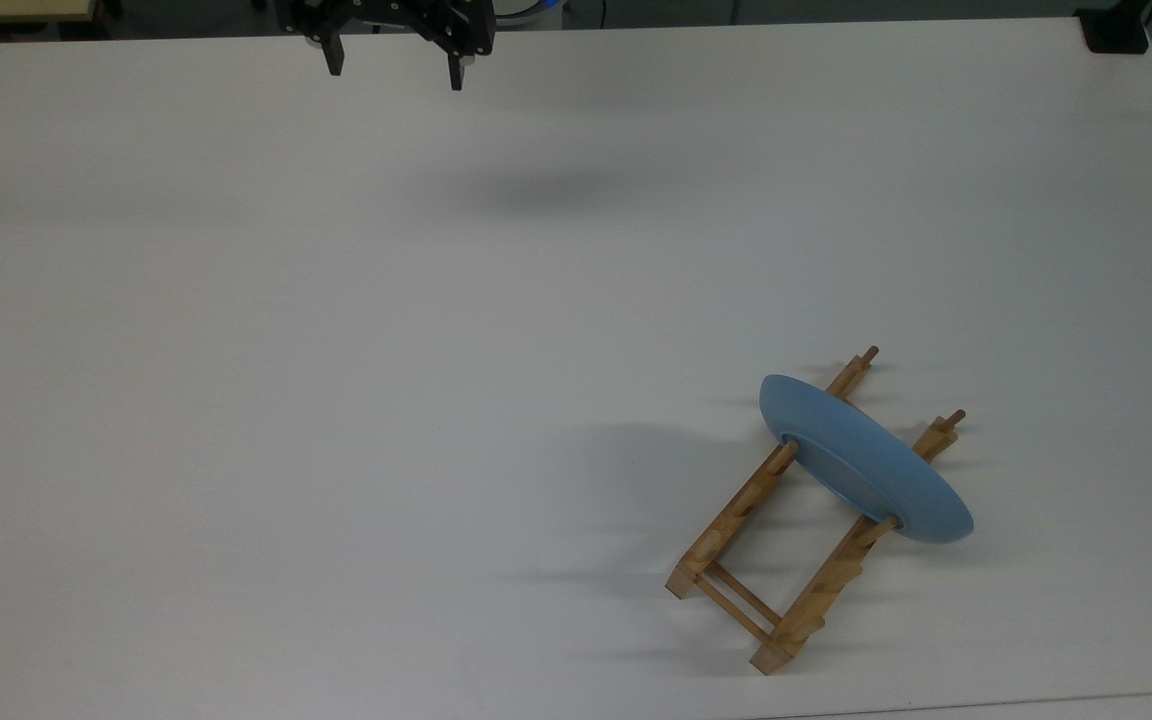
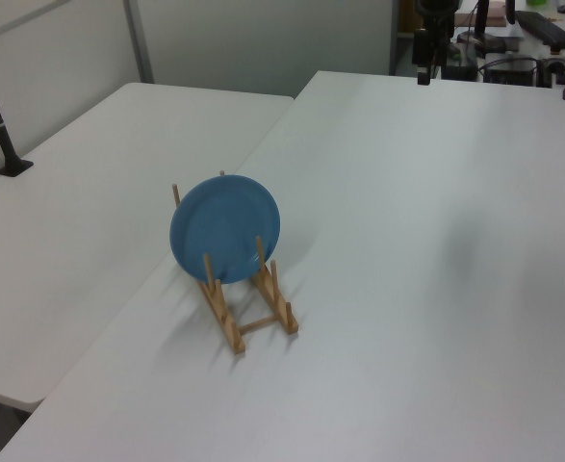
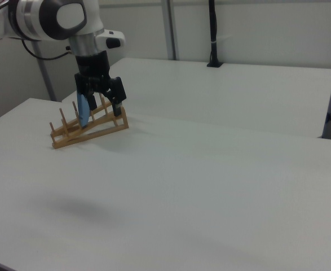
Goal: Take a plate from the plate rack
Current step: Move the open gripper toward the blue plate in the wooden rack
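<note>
The light-blue plate (image 1: 861, 458) stands on edge between the pegs of the wooden plate rack (image 1: 731, 520), near the top view's lower right. The left view shows the plate's (image 2: 226, 228) face, leaning in the rack (image 2: 232, 322). My gripper (image 1: 394, 68) hangs open and empty above the table's far edge at the top view's upper left, far from the plate. In the left view the gripper (image 2: 423, 60) is at the top. In the right view the gripper (image 3: 99, 104) overlaps the rack (image 3: 92, 132) and the plate (image 3: 84, 116), seen edge-on.
The white table (image 1: 336, 400) stretches wide and bare between gripper and rack. A second white table (image 2: 89, 192) adjoins it beyond the rack. A black clamped post (image 3: 213, 34) stands on that table's far edge, and a black clamp (image 1: 1114, 30) sits at the corner.
</note>
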You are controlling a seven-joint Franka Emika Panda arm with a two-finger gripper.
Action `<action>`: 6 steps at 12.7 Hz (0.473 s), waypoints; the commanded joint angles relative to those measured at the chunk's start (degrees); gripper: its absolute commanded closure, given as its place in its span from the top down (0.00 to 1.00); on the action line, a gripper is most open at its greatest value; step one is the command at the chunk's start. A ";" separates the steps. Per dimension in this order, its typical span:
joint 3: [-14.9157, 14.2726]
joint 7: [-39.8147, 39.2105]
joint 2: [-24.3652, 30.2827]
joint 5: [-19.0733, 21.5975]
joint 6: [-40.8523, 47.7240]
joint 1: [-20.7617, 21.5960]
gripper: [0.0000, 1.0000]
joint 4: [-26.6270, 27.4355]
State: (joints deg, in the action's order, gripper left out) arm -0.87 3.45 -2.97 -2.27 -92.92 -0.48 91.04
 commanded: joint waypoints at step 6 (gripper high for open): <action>0.08 0.07 -1.59 0.96 -10.07 8.29 1.00 -1.75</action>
State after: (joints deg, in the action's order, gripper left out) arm -0.12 3.52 -3.04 -1.67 -99.27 4.57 89.91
